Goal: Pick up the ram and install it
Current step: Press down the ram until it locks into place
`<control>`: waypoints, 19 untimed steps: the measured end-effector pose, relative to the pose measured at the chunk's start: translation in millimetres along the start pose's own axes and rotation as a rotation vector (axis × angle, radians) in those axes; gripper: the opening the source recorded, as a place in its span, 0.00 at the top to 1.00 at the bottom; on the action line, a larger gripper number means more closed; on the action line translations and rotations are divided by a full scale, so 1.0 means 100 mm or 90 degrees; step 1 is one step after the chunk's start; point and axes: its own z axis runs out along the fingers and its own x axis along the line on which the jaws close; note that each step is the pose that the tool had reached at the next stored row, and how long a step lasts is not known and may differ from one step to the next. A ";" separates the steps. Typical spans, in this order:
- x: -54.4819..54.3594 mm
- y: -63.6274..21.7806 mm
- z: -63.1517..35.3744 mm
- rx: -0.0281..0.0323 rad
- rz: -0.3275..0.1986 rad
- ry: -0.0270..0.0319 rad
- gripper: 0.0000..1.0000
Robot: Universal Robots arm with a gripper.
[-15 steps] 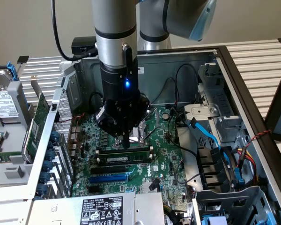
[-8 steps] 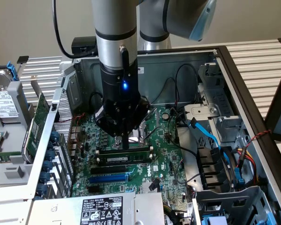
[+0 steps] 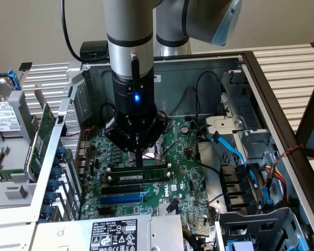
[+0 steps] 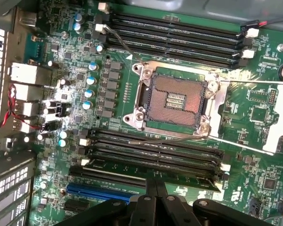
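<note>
The ram [image 3: 138,177] is a long green stick with a white sticker. It stands on edge in a black memory slot on the motherboard [image 3: 183,178], inside the open computer case. My gripper [image 3: 139,163] comes straight down onto the middle of the stick's top edge. In the wrist view the ram [image 4: 113,168] lies in the slot of the near bank [image 4: 151,148] closest to my gripper [image 4: 155,181]. The two fingers are shut together, tips at the stick's upper edge, not clamped around it. Whether the slot's white end clips [image 4: 225,167] are latched I cannot tell.
The bare CPU socket [image 4: 177,101] sits between two banks of black slots, the far bank [image 4: 174,35] unfilled. A blue card slot [image 3: 120,198] and the power supply [image 3: 112,232] lie close by. Blue cables [image 3: 235,151] and drive cages crowd the exterior view's right; a green expansion card [image 3: 42,130] stands outside the case's left wall.
</note>
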 end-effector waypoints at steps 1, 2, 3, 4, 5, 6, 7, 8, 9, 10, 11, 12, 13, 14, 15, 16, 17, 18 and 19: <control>0.00 0.000 0.002 -0.0002 0.011 0.0008 0.89; 0.00 0.000 0.003 -0.0003 0.023 0.0016 0.89; 0.00 0.000 0.004 -0.0005 0.034 0.0023 0.89; 0.00 0.000 0.006 -0.0008 0.044 0.0029 0.89; 0.00 0.000 0.006 -0.0009 0.055 0.0036 0.89; 0.00 0.001 0.006 -0.0011 0.065 0.0042 0.89; 0.00 0.000 0.006 -0.0013 0.075 0.0049 0.89; 0.00 0.000 0.006 -0.0015 0.084 0.0055 0.89; 0.00 0.000 0.006 -0.0016 0.092 0.0057 0.89; 0.00 0.001 0.006 -0.0017 0.099 0.0059 0.89; 0.00 0.001 0.006 -0.0020 0.106 0.0057 0.89; 0.00 0.001 0.005 -0.0021 0.112 0.0051 0.89; 0.00 0.000 0.004 -0.0021 0.117 0.0037 0.89; 0.00 0.000 0.003 -0.0021 0.118 0.0019 0.89; 0.00 0.000 0.003 -0.0021 0.118 0.0009 0.89; 0.00 0.000 0.003 -0.0021 0.118 0.0009 0.89; 0.00 0.001 0.003 -0.0021 0.118 0.0009 0.89; 0.00 0.000 0.003 -0.0020 0.118 0.0009 0.89; 0.00 0.000 0.003 -0.0020 0.118 0.0010 0.89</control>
